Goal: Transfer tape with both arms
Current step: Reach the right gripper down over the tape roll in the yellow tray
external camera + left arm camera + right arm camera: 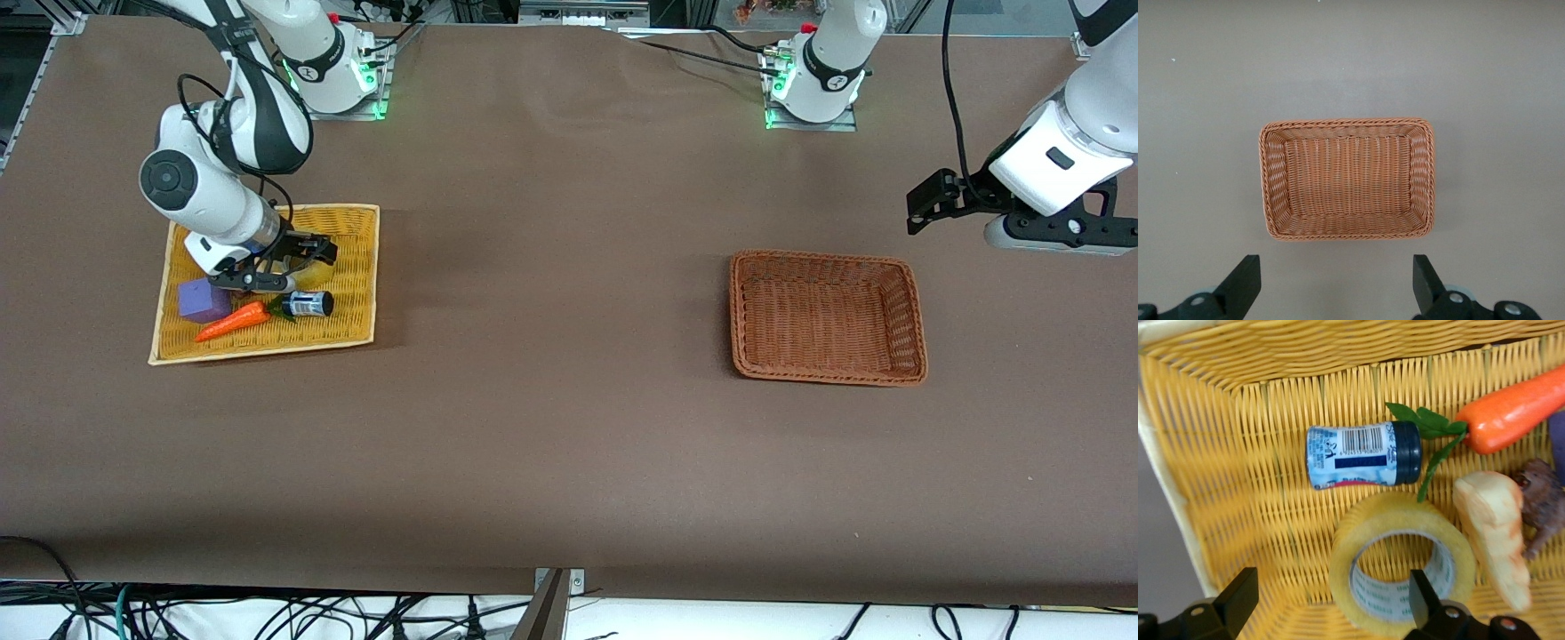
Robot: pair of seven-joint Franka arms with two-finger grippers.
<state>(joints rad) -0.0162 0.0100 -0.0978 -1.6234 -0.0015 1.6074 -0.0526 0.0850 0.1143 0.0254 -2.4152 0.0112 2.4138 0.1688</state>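
The tape (1405, 513), a yellowish translucent ring with a greyish printed core, lies in the yellow wicker tray (1238, 453). My right gripper (1331, 600) is open just above it. One finger (1423, 597) stands over the ring's hole and the other finger (1238, 597) stands outside the ring. In the front view the right gripper (293, 267) sits low over the tray (354, 258) and partly hides the tape. My left gripper (926, 206) is open and empty, up in the air beside the brown wicker basket (916, 320), toward the left arm's end. The left arm waits.
The yellow tray also holds a small dark-capped bottle (1361, 457) beside the tape, a toy carrot (1511, 413), a bread-like piece (1491, 533), a brown lump (1538, 503) and a purple block (203, 300). The brown basket (1346, 180) is empty.
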